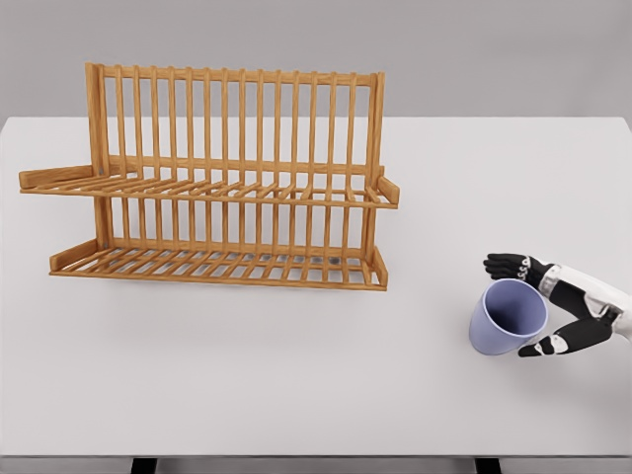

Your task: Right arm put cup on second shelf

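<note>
A white tabletop (296, 395) is filling most of the head view, its near edge running along the bottom of the picture and its far edge lying behind the rack.

A wooden dish rack (212, 183) is standing on the left half of the tabletop, toward the far edge, well apart from the cup. It is made of thin slats: a tall slatted back, an upper shelf (207, 188) jutting forward about halfway up, and a lower shelf (217, 265) resting just above the tabletop. Both shelves are lying roughly level and are carrying nothing.

The right arm (602, 301) is coming in from the right edge of the picture, low over the tabletop near its right edge.

The right hand (548, 306), with dark fingers and white segments, is wrapping around the cup from the right side, one finger (506, 264) reaching over the far side of the rim and another (558, 344) curling under the near side, but the hand is still open, not yet closed on the cup.

The cup (506, 318), pale blue-lilac, is standing upright with its open mouth facing up, close to the tabletop's right edge and nearer its front than its back.
</note>
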Motion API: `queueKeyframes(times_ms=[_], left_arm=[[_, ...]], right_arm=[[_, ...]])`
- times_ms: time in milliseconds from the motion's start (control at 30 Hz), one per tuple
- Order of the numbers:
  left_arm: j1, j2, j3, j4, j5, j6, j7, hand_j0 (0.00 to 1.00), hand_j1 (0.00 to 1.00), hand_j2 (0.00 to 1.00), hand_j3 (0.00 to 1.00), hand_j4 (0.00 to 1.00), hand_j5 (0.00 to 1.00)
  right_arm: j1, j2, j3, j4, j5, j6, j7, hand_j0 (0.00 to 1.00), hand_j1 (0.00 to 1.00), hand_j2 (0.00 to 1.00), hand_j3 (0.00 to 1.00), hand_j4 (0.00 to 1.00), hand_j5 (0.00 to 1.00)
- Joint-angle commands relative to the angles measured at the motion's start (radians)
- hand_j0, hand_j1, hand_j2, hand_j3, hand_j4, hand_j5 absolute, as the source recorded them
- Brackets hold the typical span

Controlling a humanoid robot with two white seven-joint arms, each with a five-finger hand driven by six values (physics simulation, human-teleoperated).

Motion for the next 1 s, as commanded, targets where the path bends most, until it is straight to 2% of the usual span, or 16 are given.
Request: queueKeyframes(times_ms=[0,533,733,900,967], left_arm=[[0.000,0.000,0.000,0.000,0.000,-0.001,0.000,1.00,1.00,1.00,1.00,1.00,1.00],[-0.002,0.000,0.000,0.000,0.000,0.001,0.000,1.00,1.00,1.00,1.00,1.00,1.00],[0.000,0.000,0.000,0.000,0.000,0.001,0.000,1.00,1.00,1.00,1.00,1.00,1.00],[0.000,0.000,0.000,0.000,0.000,0.001,0.000,1.00,1.00,1.00,1.00,1.00,1.00],[0.000,0.000,0.001,0.000,0.000,0.000,0.000,1.00,1.00,1.00,1.00,1.00,1.00]], right_arm=[[0.000,0.000,-0.001,0.000,-0.006,0.001,0.000,1.00,1.00,1.00,1.00,1.00,1.00],[0.000,0.015,-0.001,-0.010,0.026,0.001,0.000,1.00,1.00,1.00,1.00,1.00,1.00],[-0.002,0.015,-0.004,-0.008,0.044,0.001,0.000,0.85,0.85,0.85,0.85,0.85,0.85],[-0.002,0.015,-0.005,-0.010,0.044,0.001,0.000,0.83,0.83,0.83,0.83,0.83,0.83],[-0.002,0.015,-0.005,-0.010,0.044,0.001,0.000,0.77,0.77,0.77,0.77,0.77,0.77]])
